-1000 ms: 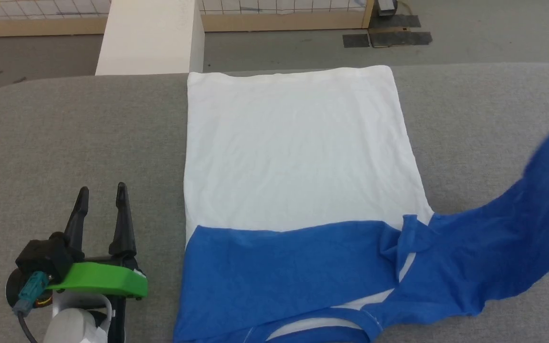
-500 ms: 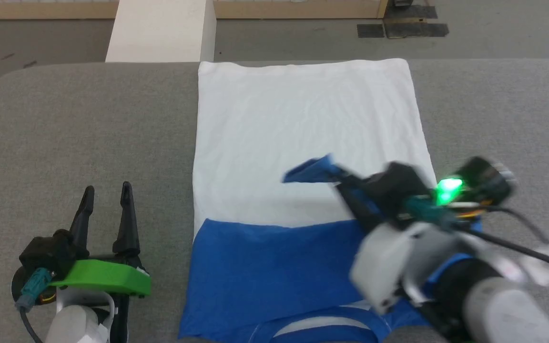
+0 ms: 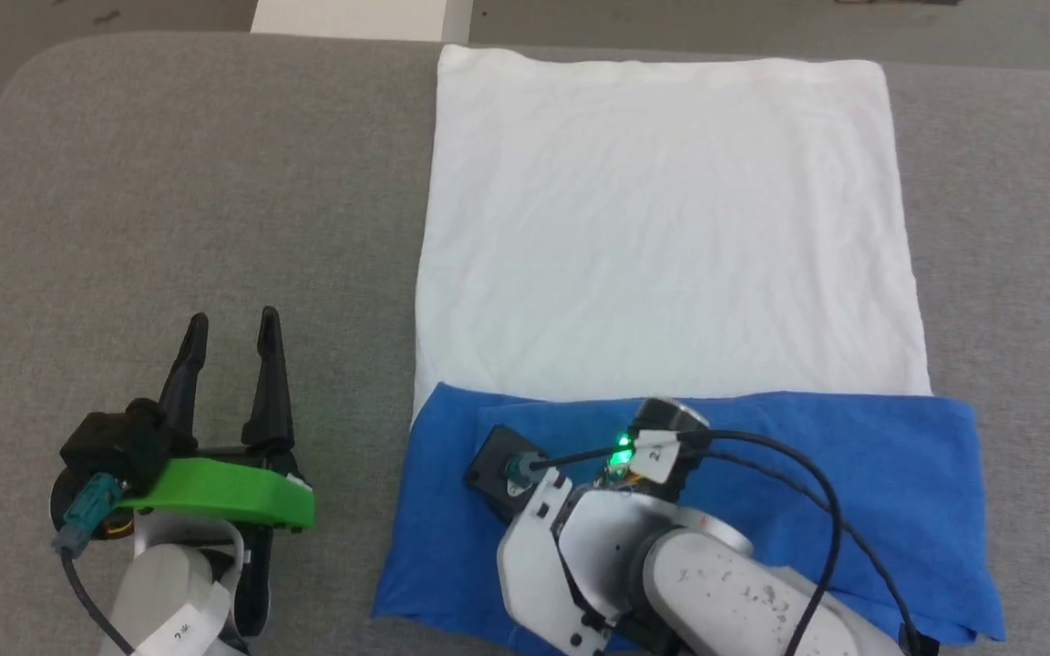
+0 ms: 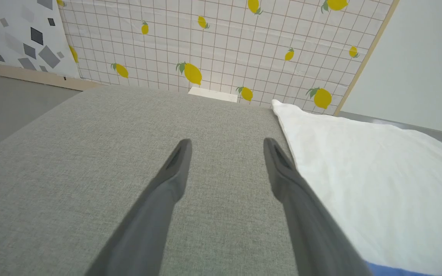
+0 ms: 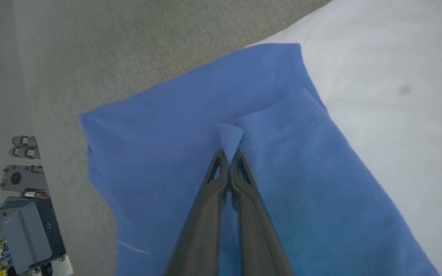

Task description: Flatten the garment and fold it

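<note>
The grey padded table (image 3: 169, 182) carried the garment (image 3: 662, 228), spread flat with its white body reaching the far edge and its blue sleeves (image 3: 853, 456) folded across the near end as one wide band. The right forearm (image 3: 671, 574) lay over that blue band. The left gripper (image 3: 232, 319) hovered over bare table just left of the garment, jaws wide apart and holding nothing. The right gripper (image 5: 228, 155) had its fingers pressed together, pinching a small fold of blue sleeve cloth (image 5: 229, 134) at their tips.
</note>
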Robot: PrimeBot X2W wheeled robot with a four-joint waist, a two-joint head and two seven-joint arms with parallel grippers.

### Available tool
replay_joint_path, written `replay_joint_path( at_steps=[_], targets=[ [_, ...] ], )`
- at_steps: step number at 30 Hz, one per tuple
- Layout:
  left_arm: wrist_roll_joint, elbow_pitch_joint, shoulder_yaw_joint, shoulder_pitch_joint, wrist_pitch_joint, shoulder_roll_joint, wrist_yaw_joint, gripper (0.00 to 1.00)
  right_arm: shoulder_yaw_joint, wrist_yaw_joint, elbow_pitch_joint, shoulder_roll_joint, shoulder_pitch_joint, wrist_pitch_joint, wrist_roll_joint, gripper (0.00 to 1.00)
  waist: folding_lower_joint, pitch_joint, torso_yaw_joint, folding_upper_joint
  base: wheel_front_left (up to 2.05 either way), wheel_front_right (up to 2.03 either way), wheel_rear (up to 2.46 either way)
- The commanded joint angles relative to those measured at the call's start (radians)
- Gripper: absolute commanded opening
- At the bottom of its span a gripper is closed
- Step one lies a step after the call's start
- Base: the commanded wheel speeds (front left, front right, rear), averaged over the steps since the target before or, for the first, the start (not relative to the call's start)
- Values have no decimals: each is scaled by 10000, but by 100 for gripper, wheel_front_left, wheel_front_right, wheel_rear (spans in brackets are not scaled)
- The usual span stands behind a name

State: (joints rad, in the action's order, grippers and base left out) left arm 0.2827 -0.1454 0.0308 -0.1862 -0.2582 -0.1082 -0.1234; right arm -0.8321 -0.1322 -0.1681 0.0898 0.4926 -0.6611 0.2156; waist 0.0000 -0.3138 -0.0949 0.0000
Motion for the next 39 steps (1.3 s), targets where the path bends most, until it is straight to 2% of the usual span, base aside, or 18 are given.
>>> replay_joint_path(
  at_steps=[1,5,6,7,11,14,18,22,27,31,35,39],
  targets=[
    [27,-23,0,-144,-36,49,-67,100,-116,15,-217,-6,138,-42,210,0,0,-194,-197,0,0,0,0],
    [-14,-71,38,-92,-36,84,-69,100,-305,15,-480,23,111,-134,830,0,0,-142,-135,0,0,0,0],
    [-37,-86,38,-59,-36,85,-70,100,-300,15,-391,6,107,-19,992,63,0,-88,-93,0,0,0,0],
    [-55,-94,33,-36,-36,81,-70,100,-211,15,-310,-10,73,102,1134,100,0,-33,-50,0,0,0,0],
    [-124,-56,-92,22,-36,-34,-71,100,617,15,521,-93,-128,1097,1371,100,0,183,194,0,0,0,0],
    [-202,14,-196,-5,-36,-236,-71,100,1774,15,1471,-186,-498,2124,1242,100,0,270,489,0,0,0,0],
    [-323,92,-545,-403,69,-653,-72,100,3463,15,2889,-253,-1017,3397,537,100,0,148,921,0,0,0,0],
    [-214,291,-1025,-1512,813,-1333,-72,100,5206,15,4079,-322,-1725,4259,-305,100,0,-320,1402,0,0,0,0],
    [531,280,-1967,-3600,2538,-2591,-72,100,6860,15,4689,-377,-2400,4853,-1025,100,0,-1321,2055,0,0,0,0],
    [1613,-21,-2639,-5312,4282,-3649,-72,100,7552,15,4616,-391,-2606,5306,-734,100,0,-2113,2541,0,0,0,0],
    [2420,-407,-2835,-6793,5880,-4392,-72,100,7803,15,4376,-393,-2566,5770,-192,100,0,-2849,3039,0,0,0,0],
    [3006,-829,-2834,-7840,7504,-4987,-72,100,7575,15,4121,-394,-2397,6157,176,100,0,-3415,3539,0,0,0,0]
  ],
)
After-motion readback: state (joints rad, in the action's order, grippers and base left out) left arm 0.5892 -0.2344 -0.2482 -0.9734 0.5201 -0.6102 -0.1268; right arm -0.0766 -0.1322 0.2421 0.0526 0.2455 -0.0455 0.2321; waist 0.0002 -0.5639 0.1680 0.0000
